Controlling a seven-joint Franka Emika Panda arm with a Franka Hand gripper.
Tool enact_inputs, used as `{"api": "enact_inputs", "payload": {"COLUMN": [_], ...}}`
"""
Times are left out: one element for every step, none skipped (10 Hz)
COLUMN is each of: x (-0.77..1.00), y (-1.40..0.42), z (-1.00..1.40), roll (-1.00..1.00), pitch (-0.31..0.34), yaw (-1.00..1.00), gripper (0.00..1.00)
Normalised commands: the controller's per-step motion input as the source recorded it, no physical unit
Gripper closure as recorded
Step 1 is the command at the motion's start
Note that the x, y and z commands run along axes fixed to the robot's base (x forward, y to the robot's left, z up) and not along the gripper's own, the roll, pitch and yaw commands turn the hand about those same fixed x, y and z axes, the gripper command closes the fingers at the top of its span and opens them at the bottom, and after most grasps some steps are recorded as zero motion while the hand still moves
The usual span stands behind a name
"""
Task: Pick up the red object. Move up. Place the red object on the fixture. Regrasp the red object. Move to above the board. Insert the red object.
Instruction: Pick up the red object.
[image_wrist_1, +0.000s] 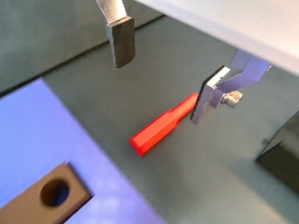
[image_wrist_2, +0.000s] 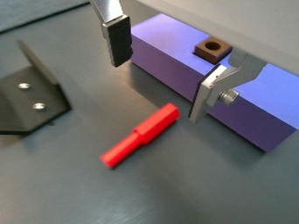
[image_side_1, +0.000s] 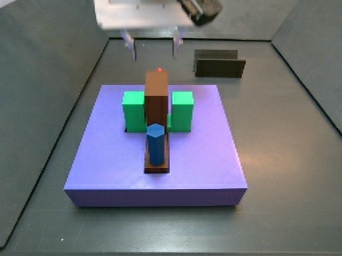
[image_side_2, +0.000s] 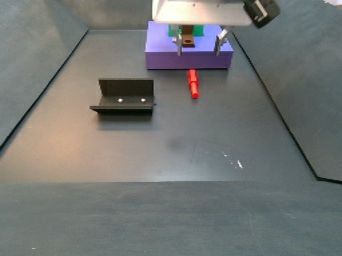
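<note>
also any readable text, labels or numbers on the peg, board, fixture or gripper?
None: no text, label or number shows in any view.
The red object, the board, the fixture and the gripper, open above the red object beside the board, all look unmarked.

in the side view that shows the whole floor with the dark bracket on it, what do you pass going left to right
fixture → red object lying on the floor → end effector, open, hanging above the red object, in front of the board at the far end. The board spans behind both the red object and the end effector, so it has no clear place in the order.
</note>
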Motion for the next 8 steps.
{"api": "enact_inputs", "payload": {"x": [-0.01, 0.00, 0.00, 0.00, 0.00, 0.00, 0.01, 0.05], "y": [-0.25, -0.18, -0.14, -0.13, -0.11, -0.11, -0.09, -0.09], "z": [-0.37, -0.21, -0.19, -0.23, -0.27, -0.32, -0.31, -0.23], "roll": [0.00, 0.00, 0.00, 0.00, 0.02, 0.01, 0.00, 0.03], "pitch": [-0.080, -0.036, -0.033, -0.041, -0.036, -0.050, -0.039, -0.014], "yaw": [0.16, 0.09, 0.11, 0.11, 0.07, 0.07, 0.08, 0.06], "gripper": [0.00, 0.00, 0.00, 0.00, 0.00, 0.00, 0.00, 0.00]}}
